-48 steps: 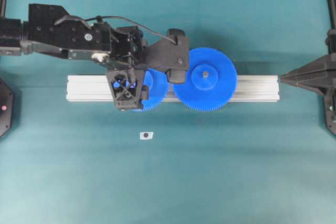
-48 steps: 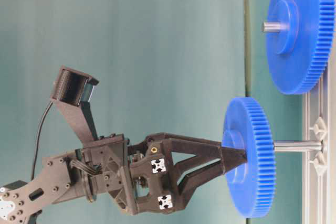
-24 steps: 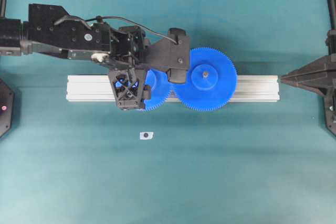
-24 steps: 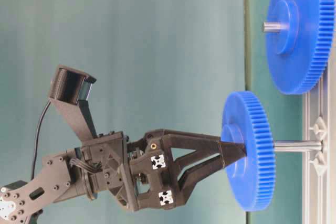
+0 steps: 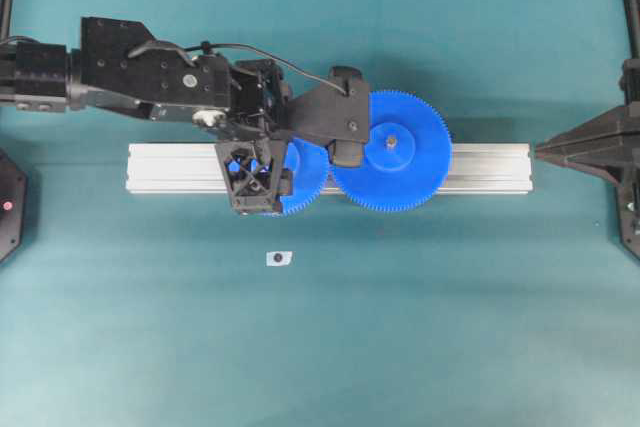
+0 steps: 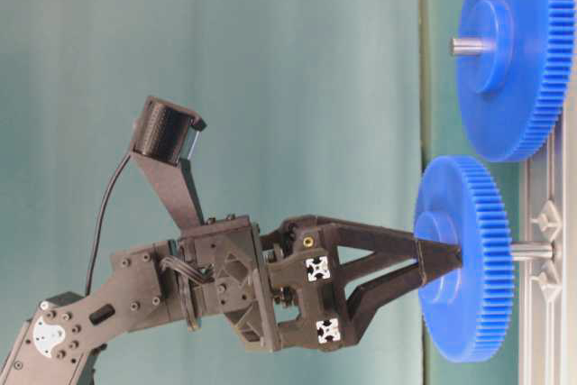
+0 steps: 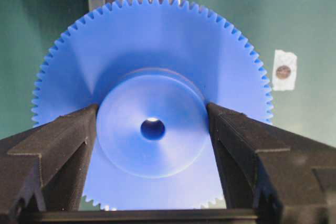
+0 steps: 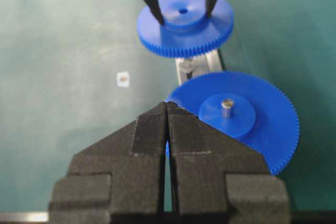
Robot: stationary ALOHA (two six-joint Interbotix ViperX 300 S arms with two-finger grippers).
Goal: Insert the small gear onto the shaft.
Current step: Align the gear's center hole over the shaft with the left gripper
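The small gear [image 6: 464, 259] is blue with a raised round hub and is threaded on the shaft [image 6: 534, 251]. A short length of grey pin shows between the gear and the rail. My left gripper [image 7: 153, 106] is shut on the gear's hub, one black finger on each side. The shaft's tip glints inside the centre hole. From overhead the left gripper [image 5: 272, 165] covers most of the small gear [image 5: 305, 185]. My right gripper [image 8: 167, 103] is shut on nothing and hangs at the rail's right end [image 5: 540, 150].
The larger blue gear [image 5: 392, 152] sits on its own pin, right of the small gear, with their rims close together. Both stand on a silver aluminium rail [image 5: 170, 169]. A small white tag [image 5: 279, 258] with a dark spot lies on the green mat in front of the rail.
My left gripper has pushed the small gear further along the shaft toward the rail, so less bare pin shows. The left arm shifted slightly right. The right gripper has not moved.
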